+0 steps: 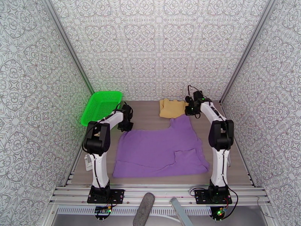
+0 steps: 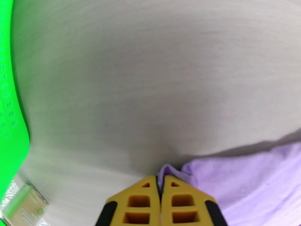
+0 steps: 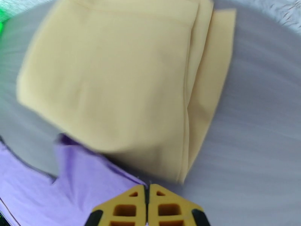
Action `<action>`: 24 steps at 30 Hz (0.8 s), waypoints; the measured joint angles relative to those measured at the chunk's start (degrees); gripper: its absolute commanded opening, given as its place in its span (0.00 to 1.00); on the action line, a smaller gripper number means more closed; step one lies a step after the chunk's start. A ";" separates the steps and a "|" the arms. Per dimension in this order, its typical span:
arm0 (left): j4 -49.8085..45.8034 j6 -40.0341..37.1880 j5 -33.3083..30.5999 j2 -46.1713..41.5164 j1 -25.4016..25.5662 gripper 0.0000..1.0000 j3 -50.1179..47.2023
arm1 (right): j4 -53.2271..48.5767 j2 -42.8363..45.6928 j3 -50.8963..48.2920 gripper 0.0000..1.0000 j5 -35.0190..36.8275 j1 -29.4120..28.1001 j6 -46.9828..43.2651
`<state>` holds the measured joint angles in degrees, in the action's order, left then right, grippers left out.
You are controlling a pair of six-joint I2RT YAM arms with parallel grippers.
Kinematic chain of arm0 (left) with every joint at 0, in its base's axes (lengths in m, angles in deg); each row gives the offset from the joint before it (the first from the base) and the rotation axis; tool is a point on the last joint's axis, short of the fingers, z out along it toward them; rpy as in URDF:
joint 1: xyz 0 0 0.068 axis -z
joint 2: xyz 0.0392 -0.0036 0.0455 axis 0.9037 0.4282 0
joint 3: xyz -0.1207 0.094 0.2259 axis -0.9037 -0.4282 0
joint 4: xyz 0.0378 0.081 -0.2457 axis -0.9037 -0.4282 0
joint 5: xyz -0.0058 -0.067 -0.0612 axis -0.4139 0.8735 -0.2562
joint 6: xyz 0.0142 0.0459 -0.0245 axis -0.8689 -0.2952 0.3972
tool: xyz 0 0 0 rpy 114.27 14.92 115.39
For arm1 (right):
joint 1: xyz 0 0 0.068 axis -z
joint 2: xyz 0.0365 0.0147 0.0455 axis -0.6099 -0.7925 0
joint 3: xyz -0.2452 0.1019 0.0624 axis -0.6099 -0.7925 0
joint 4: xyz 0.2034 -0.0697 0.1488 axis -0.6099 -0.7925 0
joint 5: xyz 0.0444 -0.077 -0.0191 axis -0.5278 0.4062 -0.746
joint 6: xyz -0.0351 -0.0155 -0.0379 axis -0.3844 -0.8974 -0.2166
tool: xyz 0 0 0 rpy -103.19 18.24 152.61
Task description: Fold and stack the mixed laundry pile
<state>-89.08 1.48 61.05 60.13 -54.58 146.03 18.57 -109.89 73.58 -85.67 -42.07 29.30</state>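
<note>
Left gripper (image 2: 161, 178) clamps purple T-shirt (image 2: 244, 177) corner, mostly hidden.

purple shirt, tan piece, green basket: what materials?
The purple T-shirt: soft matte knit, likely cotton; lies limp with creases. The tan garment: smooth matte cloth, layered fold edges; fibre unclear. The green basket: bright rigid plastic, perforated mesh walls.

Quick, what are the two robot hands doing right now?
Left gripper: jaws shut on a corner of the purple T-shirt.
Right gripper: jaws shut, apparently pinching the purple T-shirt's edge.
</note>
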 measured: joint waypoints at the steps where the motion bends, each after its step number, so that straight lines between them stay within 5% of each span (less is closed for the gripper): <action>1: 0.52 0.46 0.15 -1.03 0.26 0.00 -0.85 | 0.63 2.60 -1.95 0.00 -0.28 0.00 0.37; 24: 7.41 8.63 -6.60 -23.41 4.52 0.00 -19.80 | 13.55 35.54 -39.30 0.00 -5.79 0.00 6.03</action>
<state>-81.68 10.11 54.45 36.72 -50.06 126.23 32.12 -74.36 34.28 -91.46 -42.07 35.33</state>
